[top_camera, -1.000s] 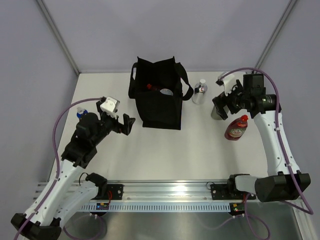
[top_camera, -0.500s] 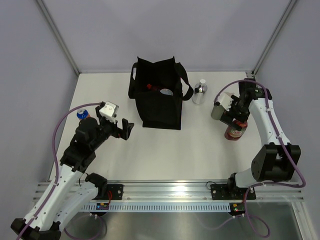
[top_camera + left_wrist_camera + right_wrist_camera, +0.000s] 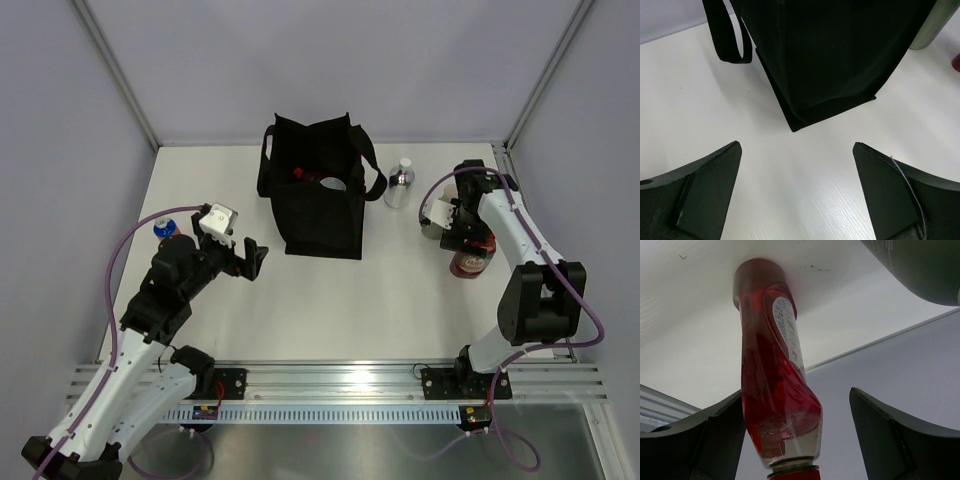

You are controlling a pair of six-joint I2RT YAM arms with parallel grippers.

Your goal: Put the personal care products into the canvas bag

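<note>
The black canvas bag (image 3: 315, 200) stands upright at the table's middle back, with a red thing (image 3: 298, 173) and a pale thing showing inside it. A dark red bottle (image 3: 471, 260) stands at the right. My right gripper (image 3: 466, 238) is open and sits around it. In the right wrist view the bottle (image 3: 775, 370) lies between the fingers, close against the left finger (image 3: 700, 440) and apart from the right one. A grey-green bottle (image 3: 431, 224) stands just left of it, half hidden by the wrist. A small silver bottle (image 3: 399, 184) stands right of the bag. My left gripper (image 3: 250, 258) is open and empty, left of the bag (image 3: 830, 50).
A small blue-capped thing (image 3: 163, 228) lies at the left edge behind my left arm. The grey-green bottle (image 3: 920, 265) fills the top right of the right wrist view. The table's right edge and wall post are close beside the right arm.
My right arm folded in and its gripper came down around the dark red bottle. My left gripper drew back slightly from the bag.
</note>
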